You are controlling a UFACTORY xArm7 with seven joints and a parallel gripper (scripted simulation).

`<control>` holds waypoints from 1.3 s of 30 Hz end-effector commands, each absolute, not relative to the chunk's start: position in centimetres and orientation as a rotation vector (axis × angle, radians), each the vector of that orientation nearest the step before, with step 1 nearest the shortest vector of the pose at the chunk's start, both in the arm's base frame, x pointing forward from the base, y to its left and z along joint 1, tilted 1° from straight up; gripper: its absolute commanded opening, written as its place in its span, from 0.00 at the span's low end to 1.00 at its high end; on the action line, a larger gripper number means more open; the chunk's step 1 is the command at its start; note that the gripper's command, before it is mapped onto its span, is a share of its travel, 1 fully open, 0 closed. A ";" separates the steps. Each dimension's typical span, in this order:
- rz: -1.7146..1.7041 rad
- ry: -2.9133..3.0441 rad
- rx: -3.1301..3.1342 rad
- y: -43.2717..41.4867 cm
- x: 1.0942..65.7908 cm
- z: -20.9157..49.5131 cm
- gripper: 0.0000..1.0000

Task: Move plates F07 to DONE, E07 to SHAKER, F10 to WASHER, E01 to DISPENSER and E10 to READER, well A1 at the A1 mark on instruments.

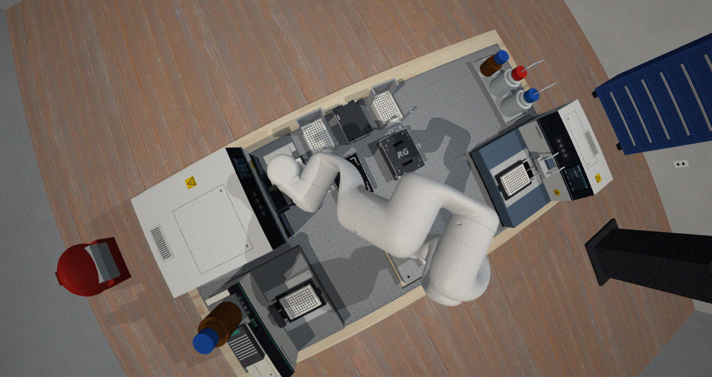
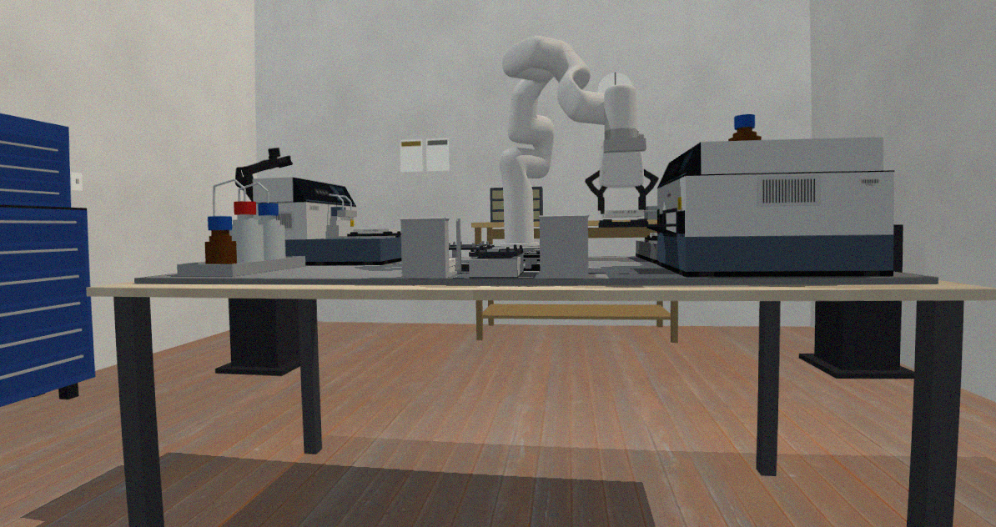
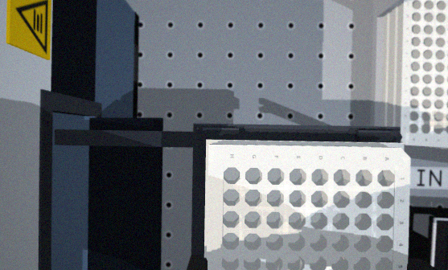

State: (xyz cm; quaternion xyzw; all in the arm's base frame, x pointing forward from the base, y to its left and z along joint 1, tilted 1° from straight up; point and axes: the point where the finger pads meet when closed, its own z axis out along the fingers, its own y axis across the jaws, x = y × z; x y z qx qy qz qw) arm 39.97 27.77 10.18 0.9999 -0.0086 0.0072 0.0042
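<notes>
My gripper [image 2: 620, 205] is shut on a white well plate [image 3: 306, 205] and holds it flat, just above the dark tray [image 3: 297, 132] at the front of the READER [image 1: 199, 220]. In the side view the plate [image 2: 622, 213] hangs a little above the tray, next to the READER housing [image 2: 773, 208]. I cannot read the plate's label. Its row letters run A at the right to H at the left. In the top view the wrist [image 1: 284, 172] hides both plate and fingers. The IN rack [image 1: 317, 134] holds a white plate [image 3: 432, 68], next to the IN label [image 3: 430, 177].
The DONE rack [image 1: 386, 106] shows a white plate. N6 [image 1: 352, 120] and RG [image 1: 402, 154] stand empty. A black nest beside the arm is empty. The right instrument [image 1: 514, 180] and the near-left instrument [image 1: 300, 302] each hold a plate. Bottles [image 1: 513, 83] stand at the far corner.
</notes>
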 end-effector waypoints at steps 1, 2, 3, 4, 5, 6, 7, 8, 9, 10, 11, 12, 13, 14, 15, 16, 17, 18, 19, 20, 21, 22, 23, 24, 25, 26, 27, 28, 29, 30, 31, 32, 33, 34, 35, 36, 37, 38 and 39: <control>0.031 -0.027 3.137 27.9 40.1 10.4 0.00; 0.031 -0.027 3.137 27.9 40.1 10.4 0.00; 0.031 -0.027 3.137 27.9 40.1 10.4 0.00; 0.031 -0.027 3.137 27.9 40.1 10.4 0.00; 0.031 -0.027 3.137 27.9 40.1 10.4 0.00; 0.031 -0.027 3.137 27.9 40.1 10.4 0.00; 0.031 -0.027 3.137 27.9 40.1 10.4 0.00; 0.031 -0.027 3.137 27.9 40.1 10.4 0.00; 0.031 -0.027 3.137 27.9 40.1 10.4 0.00; 0.031 -0.027 3.137 27.9 40.1 10.4 0.00; 0.031 -0.027 3.137 27.9 40.1 10.4 0.00; 0.031 -0.027 3.137 27.9 40.1 10.4 0.00; 0.031 -0.027 3.137 27.9 40.1 10.4 0.00; 0.031 -0.027 3.137 27.9 40.1 10.4 0.00; 0.031 -0.027 3.137 27.9 40.1 10.4 0.00; 0.031 -0.027 3.137 27.9 40.1 10.4 0.00; 0.031 -0.027 3.137 27.9 40.1 10.4 0.00; 0.031 -0.027 3.137 27.9 40.1 10.4 0.00; 0.031 -0.027 3.137 27.9 40.1 10.4 0.00; 0.031 -0.027 3.137 27.9 40.1 10.4 0.00; 0.031 -0.027 3.137 27.9 40.1 10.4 0.00; 0.031 -0.027 3.137 27.9 40.1 10.4 0.00; 0.031 -0.027 3.137 27.9 40.1 10.4 0.00; 0.031 -0.027 3.137 27.9 40.1 10.3 0.00; 0.031 -0.027 3.137 27.9 40.1 10.3 0.00; 0.031 -0.027 3.137 27.9 40.1 10.3 0.00; 0.031 -0.027 3.137 27.9 40.1 10.2 0.00; 0.031 -0.027 3.137 27.9 40.1 10.2 0.00; 0.031 -0.027 3.137 27.9 40.1 10.2 0.00; 0.031 -0.027 3.137 27.9 40.1 10.2 0.00; 0.031 -0.027 3.137 27.9 40.1 10.2 0.00; 0.031 -0.027 3.137 27.9 40.1 10.1 0.00; 0.031 -0.027 3.137 27.9 40.1 10.1 0.00; 0.031 -0.027 3.137 27.9 40.1 10.1 0.00; 0.031 -0.027 3.137 27.9 40.1 10.0 0.00; 0.031 -0.027 3.137 27.9 40.1 10.0 0.00; 0.031 -0.027 3.137 27.9 40.1 10.0 0.00; 0.031 -0.027 3.137 27.9 40.1 9.9 0.00; 0.031 -0.027 3.137 27.9 40.1 9.9 0.00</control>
